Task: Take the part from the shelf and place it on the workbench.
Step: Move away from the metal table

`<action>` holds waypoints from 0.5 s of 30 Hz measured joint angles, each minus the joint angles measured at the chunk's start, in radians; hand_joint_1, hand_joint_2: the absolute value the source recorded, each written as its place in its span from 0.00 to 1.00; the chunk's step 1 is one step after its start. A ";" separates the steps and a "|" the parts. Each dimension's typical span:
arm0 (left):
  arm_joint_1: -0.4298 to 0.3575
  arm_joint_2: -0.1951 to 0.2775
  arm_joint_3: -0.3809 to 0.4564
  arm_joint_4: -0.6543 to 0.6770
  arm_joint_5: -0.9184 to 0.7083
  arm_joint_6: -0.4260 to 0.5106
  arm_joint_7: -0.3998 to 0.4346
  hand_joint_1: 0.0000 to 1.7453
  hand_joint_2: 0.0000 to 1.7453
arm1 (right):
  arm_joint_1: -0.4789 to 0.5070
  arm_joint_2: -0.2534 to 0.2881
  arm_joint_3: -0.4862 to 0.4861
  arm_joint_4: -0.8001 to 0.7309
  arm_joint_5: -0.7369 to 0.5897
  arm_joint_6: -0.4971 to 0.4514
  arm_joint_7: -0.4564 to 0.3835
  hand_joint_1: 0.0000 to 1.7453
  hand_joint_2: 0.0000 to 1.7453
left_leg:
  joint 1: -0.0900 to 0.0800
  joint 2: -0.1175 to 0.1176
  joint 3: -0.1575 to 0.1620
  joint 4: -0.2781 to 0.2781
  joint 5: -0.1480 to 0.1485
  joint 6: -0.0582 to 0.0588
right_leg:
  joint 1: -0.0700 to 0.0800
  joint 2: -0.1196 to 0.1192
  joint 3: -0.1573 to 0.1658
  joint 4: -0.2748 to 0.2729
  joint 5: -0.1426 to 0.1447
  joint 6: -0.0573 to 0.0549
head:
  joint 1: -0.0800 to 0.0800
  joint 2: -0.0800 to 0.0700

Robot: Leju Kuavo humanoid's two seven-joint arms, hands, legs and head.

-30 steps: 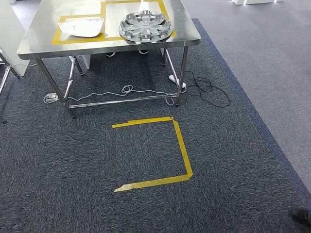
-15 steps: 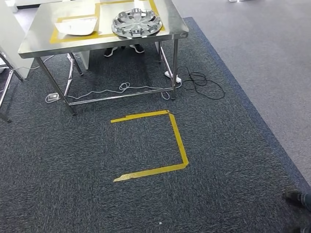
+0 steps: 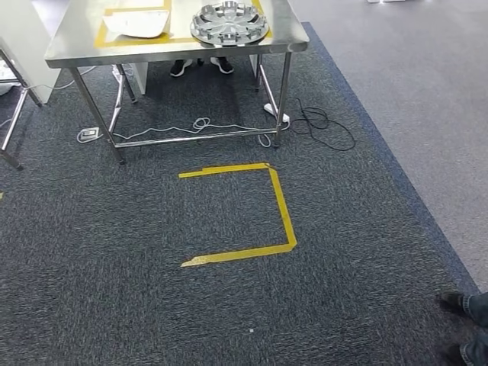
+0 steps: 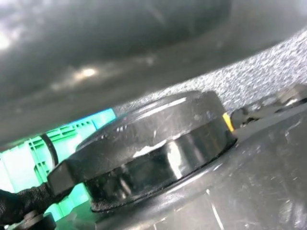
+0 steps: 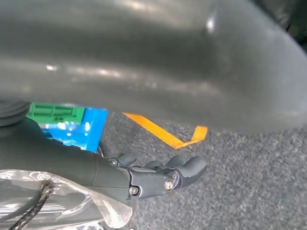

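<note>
The steel workbench (image 3: 172,47) stands ahead at the top of the head view. On it lie a silver hubcap (image 3: 229,21) and a flat white part (image 3: 138,23), each inside a yellow tape outline. In the right wrist view my right hand (image 5: 163,175) hangs over the dark carpet with its fingers stretched out and nothing in them.
A yellow tape bracket (image 3: 282,213) marks the carpet in front of the bench. Cables (image 3: 313,126) and a power strip lie by the bench's right legs. A person's shoes (image 3: 201,67) show under the bench, and another person's foot (image 3: 460,305) is at the lower right. A white frame (image 3: 14,114) stands at the left.
The whole picture has shifted: the bench and floor tape now sit higher and look smaller, so my camera has moved back. The hubcap and white part stay put on the bench.
</note>
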 joint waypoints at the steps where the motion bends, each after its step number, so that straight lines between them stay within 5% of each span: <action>1: 0.001 0.000 0.002 0.000 0.000 0.000 0.000 0.00 0.00 | 0.001 0.000 -0.002 0.000 -0.001 0.000 0.000 0.00 0.00 | -0.002 0.001 -0.009 0.004 0.005 0.000 | 0.000 0.000 -0.022 0.061 -0.026 0.002 | 0.001 0.000; 3: 0.002 0.000 0.005 0.000 0.000 0.000 0.001 0.00 0.00 | 0.003 0.000 -0.004 0.000 -0.003 0.000 0.000 0.00 0.00 | -0.004 0.002 -0.026 0.012 0.012 -0.001 | 0.000 0.000 -0.014 0.082 -0.024 0.004 | 0.001 0.000; 6: 0.001 0.000 0.006 0.000 0.000 -0.001 0.002 0.00 0.00 | 0.001 0.000 -0.007 0.000 -0.006 0.000 -0.002 0.00 0.00 | -0.007 0.002 -0.042 0.030 0.016 -0.007 | 0.000 0.000 0.114 -0.120 0.046 -0.001 | 0.001 0.000; 8: 0.000 0.000 0.007 0.000 0.000 -0.002 0.002 0.00 0.00 | -0.002 0.000 -0.009 0.000 -0.008 -0.001 -0.005 0.00 0.00 | -0.011 0.002 -0.050 0.041 0.014 -0.011 | 0.001 0.000 0.158 -0.202 0.058 -0.011 | 0.000 0.000; 11: 0.000 0.000 0.008 0.000 0.000 -0.002 0.003 0.00 0.00 | 0.000 0.000 -0.013 0.000 -0.011 -0.001 -0.010 0.00 0.00 | -0.014 0.002 -0.054 0.044 0.013 0.001 | 0.003 -0.001 0.157 -0.210 0.060 -0.019 | -0.002 0.000; 15: 0.001 0.000 0.009 0.000 0.000 -0.005 0.003 0.00 0.00 | 0.001 0.000 -0.018 0.000 -0.018 -0.002 -0.015 0.00 0.00 | -0.011 0.001 -0.053 0.038 0.028 -0.013 | 0.006 -0.002 0.154 -0.209 0.065 -0.028 | -0.002 0.000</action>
